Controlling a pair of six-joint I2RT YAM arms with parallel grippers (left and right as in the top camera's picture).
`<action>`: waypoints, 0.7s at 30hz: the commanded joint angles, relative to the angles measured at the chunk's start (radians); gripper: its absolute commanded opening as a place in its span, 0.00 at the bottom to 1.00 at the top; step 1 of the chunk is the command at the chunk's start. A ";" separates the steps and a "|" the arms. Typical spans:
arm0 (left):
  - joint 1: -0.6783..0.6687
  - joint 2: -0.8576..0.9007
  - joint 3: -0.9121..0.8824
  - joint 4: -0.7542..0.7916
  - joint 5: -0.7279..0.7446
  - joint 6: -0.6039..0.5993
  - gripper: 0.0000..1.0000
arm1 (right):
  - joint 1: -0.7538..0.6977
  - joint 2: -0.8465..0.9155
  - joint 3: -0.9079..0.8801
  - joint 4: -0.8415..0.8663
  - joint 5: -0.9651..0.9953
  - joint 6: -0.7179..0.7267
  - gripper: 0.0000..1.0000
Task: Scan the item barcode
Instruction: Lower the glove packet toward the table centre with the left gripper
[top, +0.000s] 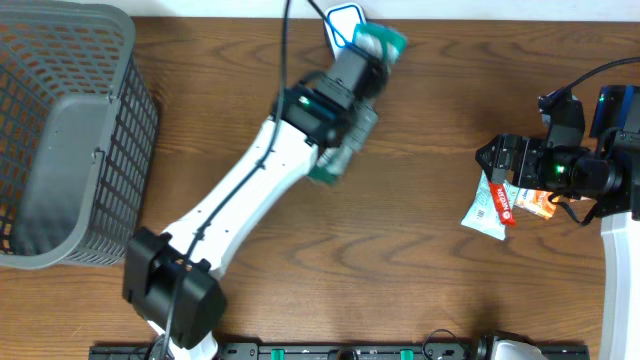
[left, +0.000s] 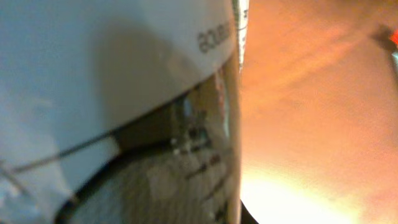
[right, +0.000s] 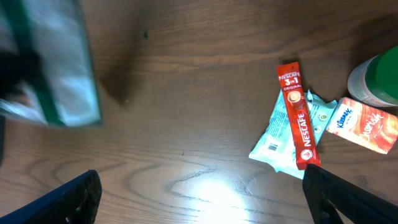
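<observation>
Left gripper (top: 368, 58): closed on a white-and-teal packet (top: 388, 40), with the arm stretched out towards the far edge of the desk (top: 430, 290).
Held packet, close up: its white face (left: 112, 56) fills most of the left wrist view. The dark print on it is too blurred to read.
Packet's place: at the far middle of the desk, just beside a white card with a blue border (top: 343, 20). I cannot tell whether the two touch.
Right gripper (right: 205, 208): open wide, holding nothing, and hanging over bare wood at the right side of the desk.
Near the right gripper: a red Nescafe stick (right: 297, 115) lies across a pale teal sachet (right: 277, 137). An orange Kleenex pack (right: 367, 124) is just beside them, and a green-topped container (right: 379, 78) sits at the edge of that view.
Basket (top: 110, 150): grey mesh, at the far left of the desk, well apart from both grippers.
</observation>
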 joint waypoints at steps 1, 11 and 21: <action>-0.046 0.033 -0.089 0.021 0.133 -0.224 0.07 | -0.010 -0.006 0.008 -0.001 0.003 0.006 0.99; -0.138 0.062 -0.307 0.307 0.134 -0.537 0.08 | -0.010 -0.006 0.008 -0.001 0.003 0.006 0.99; -0.150 0.174 -0.314 0.537 0.407 -0.708 0.11 | -0.010 -0.006 0.008 -0.001 0.003 0.006 0.99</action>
